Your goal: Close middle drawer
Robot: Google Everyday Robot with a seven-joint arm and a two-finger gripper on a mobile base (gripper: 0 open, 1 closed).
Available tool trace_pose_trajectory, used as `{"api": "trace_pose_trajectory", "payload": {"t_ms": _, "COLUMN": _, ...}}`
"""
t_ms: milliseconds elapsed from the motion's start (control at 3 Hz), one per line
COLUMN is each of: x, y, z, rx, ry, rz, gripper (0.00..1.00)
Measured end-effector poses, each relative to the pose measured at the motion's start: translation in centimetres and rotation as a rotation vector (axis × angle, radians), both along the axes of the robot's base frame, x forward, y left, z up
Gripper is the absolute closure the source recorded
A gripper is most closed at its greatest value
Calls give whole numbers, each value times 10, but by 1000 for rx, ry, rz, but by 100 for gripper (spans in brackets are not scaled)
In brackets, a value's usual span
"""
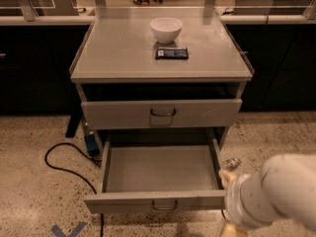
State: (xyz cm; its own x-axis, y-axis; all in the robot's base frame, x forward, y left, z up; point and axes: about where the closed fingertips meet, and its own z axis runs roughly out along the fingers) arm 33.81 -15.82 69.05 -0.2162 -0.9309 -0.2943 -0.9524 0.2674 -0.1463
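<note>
Dim, warm overhead light; soft sheen on cabinet top point(123, 48); deep shadow beneath it. Gripper point(228, 201), lower right corner, brightly lit.

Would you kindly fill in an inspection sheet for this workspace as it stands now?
Surface: grey cabinet top, carrying two items.
Job's things: middle drawer pulled far out, nothing seen inside.
Clutter: white bowl and dark flat packet on the top, apart; small shiny object on the floor.
Grippers: gripper at the drawer's right front corner.
Cables: black cable looping on the floor, left of the cabinet.
Surroundings: top drawer slightly out; blue tape cross; dark counters behind.
</note>
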Motion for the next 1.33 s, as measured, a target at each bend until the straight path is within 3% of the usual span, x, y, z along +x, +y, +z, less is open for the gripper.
{"api": "trace_pose_trajectory", "payload": {"t_ms": 333, "x": -29, "y": 20, "z": -79, "rx": -19, "ry": 39, "rz": 29, "gripper": 0}}
{"api": "trace_pose_trajectory", "payload": {"t_ms": 667, "x": -45, "y": 52, "z": -127, "rx": -90, "ry": 0, "rz": 172, "gripper": 0}}
{"api": "trace_pose_trajectory", "payload": {"t_ms": 1333, "x": -54, "y": 51, "z": -150, "rx": -103, "ry": -16, "rz": 227, "gripper": 0}}
